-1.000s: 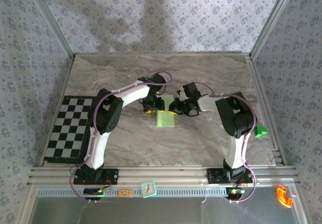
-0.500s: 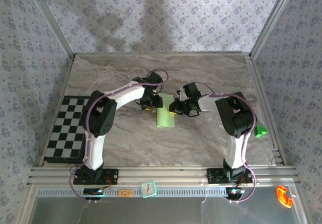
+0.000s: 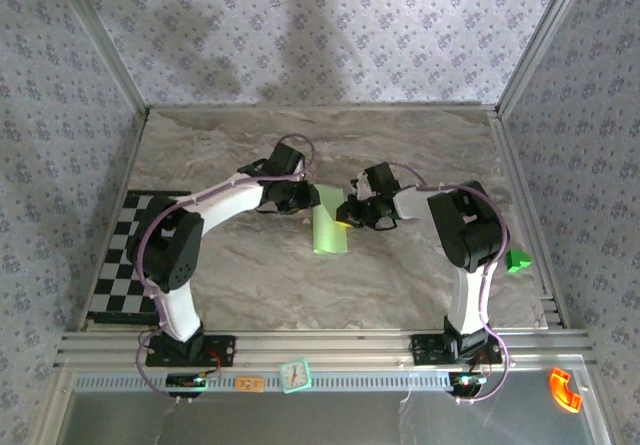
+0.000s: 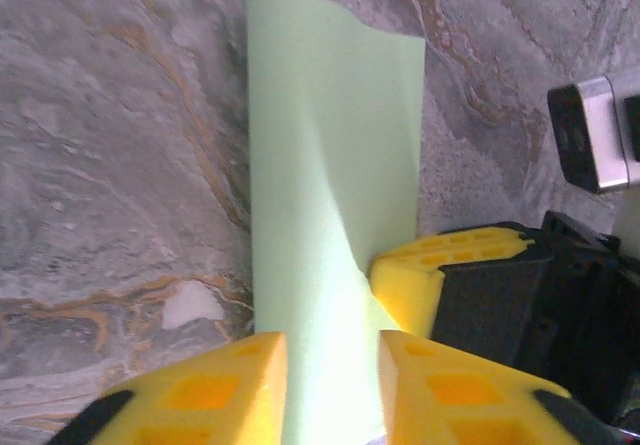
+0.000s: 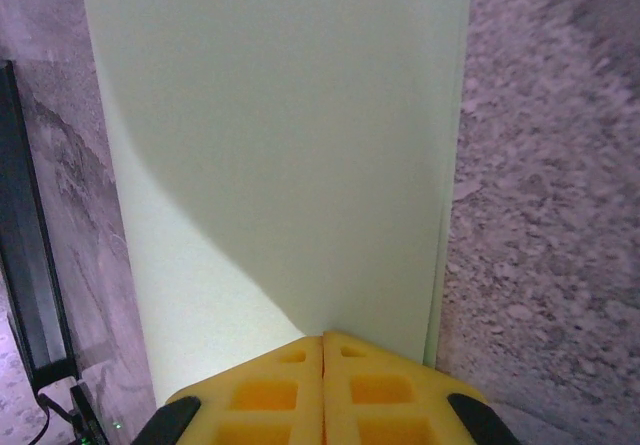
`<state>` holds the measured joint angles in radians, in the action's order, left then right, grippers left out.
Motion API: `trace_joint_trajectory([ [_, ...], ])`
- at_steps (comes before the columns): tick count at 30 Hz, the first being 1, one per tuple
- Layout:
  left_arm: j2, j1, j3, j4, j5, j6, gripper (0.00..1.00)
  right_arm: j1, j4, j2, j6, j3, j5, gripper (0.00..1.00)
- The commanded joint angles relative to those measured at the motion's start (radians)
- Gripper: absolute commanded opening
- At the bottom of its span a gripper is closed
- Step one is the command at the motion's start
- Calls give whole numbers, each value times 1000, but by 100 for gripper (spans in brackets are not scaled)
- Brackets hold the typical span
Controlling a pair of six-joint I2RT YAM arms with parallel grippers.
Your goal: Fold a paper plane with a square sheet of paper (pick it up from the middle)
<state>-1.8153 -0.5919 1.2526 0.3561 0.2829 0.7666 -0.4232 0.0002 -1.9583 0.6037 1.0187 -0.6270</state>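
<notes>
The pale green sheet of paper (image 3: 328,230) lies folded into a narrow strip at the middle of the marble table. In the left wrist view the sheet of paper (image 4: 330,145) runs between the two yellow fingers of my left gripper (image 4: 333,350), which stand apart on either side of it. One flap rises toward the right gripper's yellow finger (image 4: 430,265). My right gripper (image 5: 322,340) is shut, fingertips together on the near edge of the sheet of paper (image 5: 280,145). From above, the left gripper (image 3: 300,197) is at the strip's upper left and the right gripper at the middle of its right edge.
A small bright green block (image 3: 517,261) sits by the right rail. A checkerboard mat (image 3: 140,255) lies at the table's left. A small clock (image 3: 295,374) and an orange piece (image 3: 565,389) rest on the front frame.
The left arm swung its elbow leftward and its jaws narrowed around the paper. The paper looks about as wide as before. The right gripper stayed put, shut.
</notes>
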Motion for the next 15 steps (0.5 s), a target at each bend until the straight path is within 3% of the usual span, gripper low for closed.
trace_joint_trajectory([
  [1, -22, -6, 5, -99, 96, 19, 23, -4, -187, -132, -69, -52, 196, 8],
  [6, -61, -5, -20, -149, 137, 36, 0, -9, -190, -138, -78, -53, 199, 8],
  [15, -121, -5, -27, -195, 186, 51, 0, -11, -182, -145, -75, -60, 199, 8],
])
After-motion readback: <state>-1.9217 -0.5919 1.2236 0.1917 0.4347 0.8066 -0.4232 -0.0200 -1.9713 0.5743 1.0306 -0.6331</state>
